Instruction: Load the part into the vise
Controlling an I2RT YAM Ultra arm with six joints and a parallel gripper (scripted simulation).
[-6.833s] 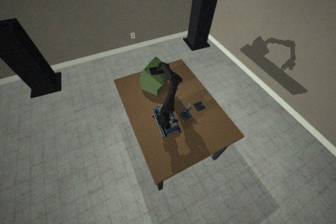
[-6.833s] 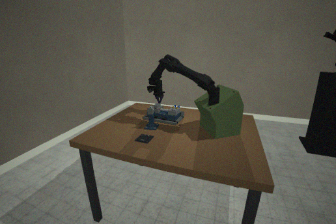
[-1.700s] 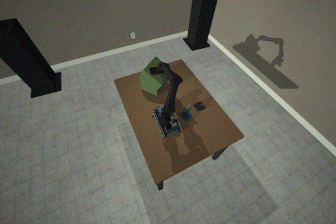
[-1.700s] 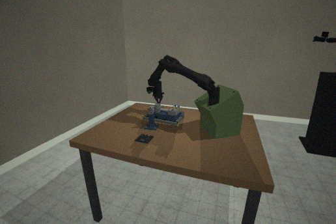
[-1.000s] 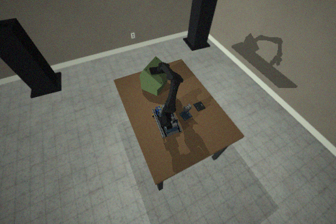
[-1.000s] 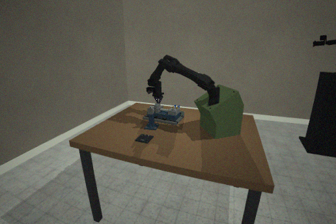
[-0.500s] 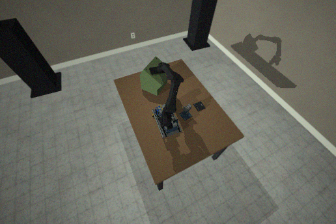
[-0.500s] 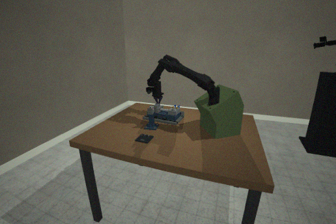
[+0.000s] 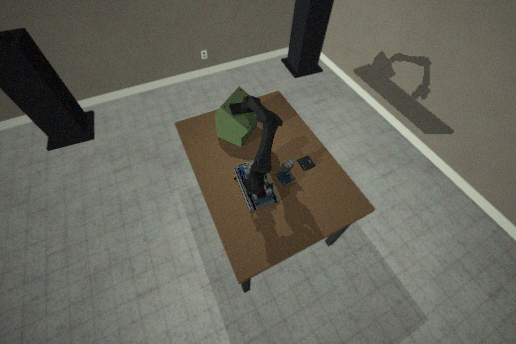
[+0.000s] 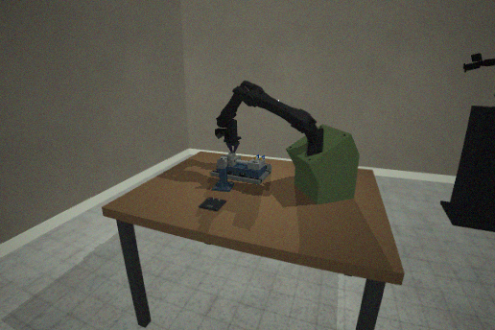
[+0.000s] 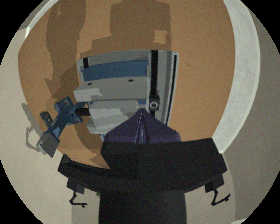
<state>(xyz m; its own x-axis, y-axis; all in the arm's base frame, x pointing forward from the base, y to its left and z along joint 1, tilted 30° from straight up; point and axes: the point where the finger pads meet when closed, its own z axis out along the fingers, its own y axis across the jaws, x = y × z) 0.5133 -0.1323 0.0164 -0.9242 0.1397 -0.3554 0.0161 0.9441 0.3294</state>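
Centre-right of the wrist frame, the hand (image 9: 257, 193) (image 10: 233, 150) (image 11: 141, 112) is fully closed, gripping nothing, probably to nudge. The pale part (image 11: 114, 109) appears left of it in the vise (image 9: 251, 202) (image 10: 242, 177) (image 11: 163, 90), likely for seating; slot and stop contact can't be told.

The vise (image 9: 251, 208) (image 10: 261, 179) (image 11: 163, 90) stands on the table (image 9: 220, 196) (image 10: 269, 226) (image 11: 201, 75), with the V-block stand (image 9: 285, 177) (image 10: 223, 183) (image 11: 65, 116) just beside it. Farther out from the vise, past that stand, the infeed plate (image 9: 306, 163) (image 10: 212, 204) lies on the table. The arm's pedestal (image 9: 235, 131) (image 10: 331, 183) stands near one end of the vise, and the arm (image 9: 267, 141) (image 10: 283, 110) reaches from it over the vise.
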